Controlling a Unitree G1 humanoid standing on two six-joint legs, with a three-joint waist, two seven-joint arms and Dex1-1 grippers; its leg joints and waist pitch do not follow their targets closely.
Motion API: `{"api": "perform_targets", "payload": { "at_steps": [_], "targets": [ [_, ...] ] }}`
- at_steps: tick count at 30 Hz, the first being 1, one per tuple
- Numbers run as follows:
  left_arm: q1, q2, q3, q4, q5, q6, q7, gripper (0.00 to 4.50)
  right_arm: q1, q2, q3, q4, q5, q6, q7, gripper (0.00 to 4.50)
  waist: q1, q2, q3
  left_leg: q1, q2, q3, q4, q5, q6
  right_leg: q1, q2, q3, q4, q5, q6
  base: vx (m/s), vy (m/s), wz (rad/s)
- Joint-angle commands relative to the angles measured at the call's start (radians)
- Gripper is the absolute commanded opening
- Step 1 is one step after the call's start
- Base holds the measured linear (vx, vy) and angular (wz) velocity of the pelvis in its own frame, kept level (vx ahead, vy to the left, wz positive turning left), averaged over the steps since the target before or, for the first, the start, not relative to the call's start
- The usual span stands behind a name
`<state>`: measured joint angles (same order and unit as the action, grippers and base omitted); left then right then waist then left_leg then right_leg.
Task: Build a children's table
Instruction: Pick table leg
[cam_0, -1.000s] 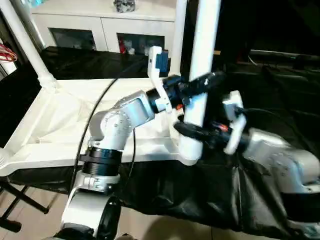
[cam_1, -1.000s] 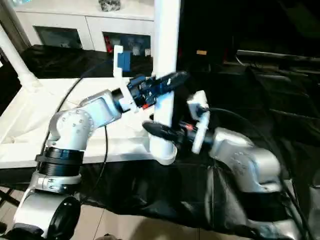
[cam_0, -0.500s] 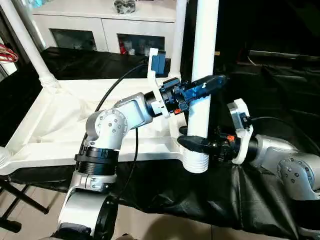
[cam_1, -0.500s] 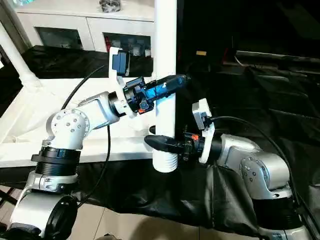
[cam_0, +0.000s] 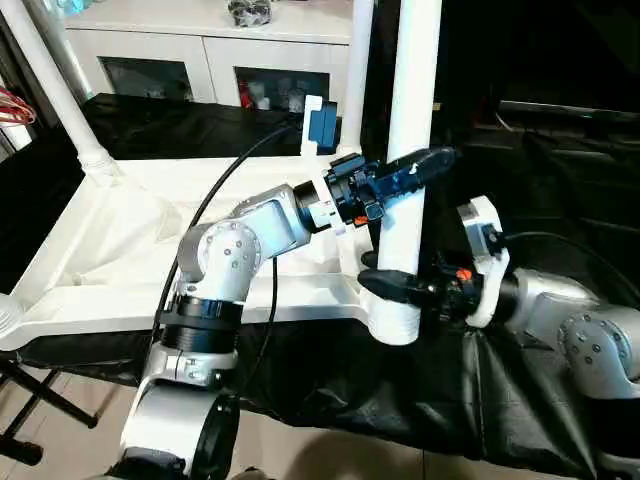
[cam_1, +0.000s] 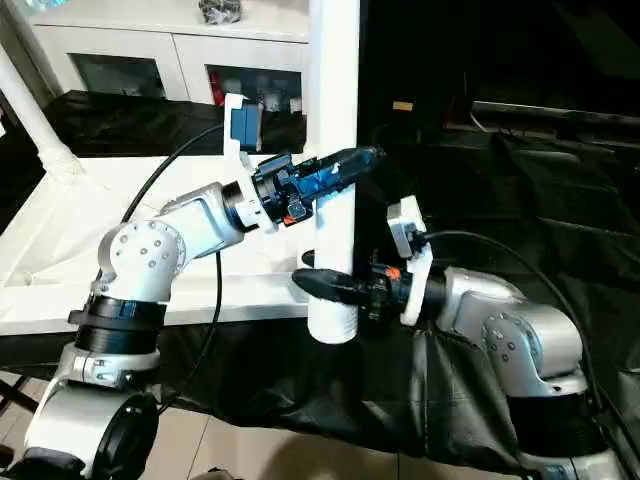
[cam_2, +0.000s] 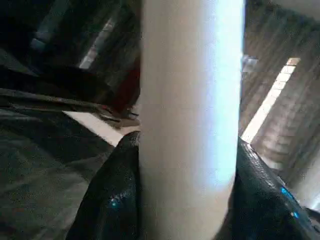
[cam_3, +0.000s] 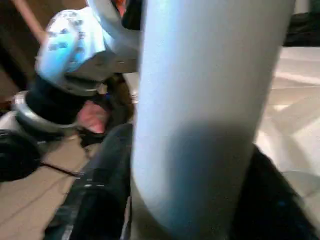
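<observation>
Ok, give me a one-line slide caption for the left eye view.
Both end effectors, left above right, grip an upright white leg at the near corner of the upturned table top.

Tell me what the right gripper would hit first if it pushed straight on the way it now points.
Most likely nothing new: the right gripper already straddles the upright white leg near its lower end. Pushed further, that leg would meet the jaw base. Beyond it lies the tabletop, though depth is hard to judge.

Left gripper (cam_0: 408, 178) reaching across with jaws clasping the leg (cam_0: 408, 150) high up, right gripper (cam_0: 392, 287) gripping it low, both forearms angling inward
</observation>
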<state>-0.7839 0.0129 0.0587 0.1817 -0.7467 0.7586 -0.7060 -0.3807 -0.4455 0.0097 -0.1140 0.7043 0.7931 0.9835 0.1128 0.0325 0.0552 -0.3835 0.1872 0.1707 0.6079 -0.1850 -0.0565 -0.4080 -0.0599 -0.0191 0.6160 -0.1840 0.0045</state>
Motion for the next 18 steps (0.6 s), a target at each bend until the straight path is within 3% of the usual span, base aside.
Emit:
{"api": "perform_targets", "payload": {
  "at_steps": [1,7,18],
  "targets": [
    [0.004,0.024,0.005,0.014,0.109,-0.080,0.084,1.85,-0.031,0.003,0.001,-0.018,-0.022,-0.024,-0.039,2.81,0.003,-0.027,-0.072,0.010,0.024,-0.005,-0.061,-0.088,0.031,0.058,-0.061,0.025,-0.071,-0.170,-0.201,0.000,0.000,0.00],
    [0.007,0.036,-0.042,0.002,0.195,-0.139,0.131,1.84,-0.067,0.007,0.019,0.033,-0.131,-0.034,-0.171,3.06,0.002,-0.026,-0.075,0.010,0.023,-0.005,-0.060,-0.058,0.024,0.058,-0.059,0.026,-0.065,-0.125,-0.183,0.000,0.000,0.00],
    [0.019,0.026,-0.080,-0.014,0.249,-0.181,0.147,1.84,-0.096,0.028,0.028,0.052,-0.154,0.017,-0.233,3.06,0.002,-0.031,-0.073,0.010,0.024,-0.003,-0.061,-0.071,0.023,0.057,-0.061,0.026,-0.064,-0.124,-0.202,0.000,0.000,0.00]
  ]
}}
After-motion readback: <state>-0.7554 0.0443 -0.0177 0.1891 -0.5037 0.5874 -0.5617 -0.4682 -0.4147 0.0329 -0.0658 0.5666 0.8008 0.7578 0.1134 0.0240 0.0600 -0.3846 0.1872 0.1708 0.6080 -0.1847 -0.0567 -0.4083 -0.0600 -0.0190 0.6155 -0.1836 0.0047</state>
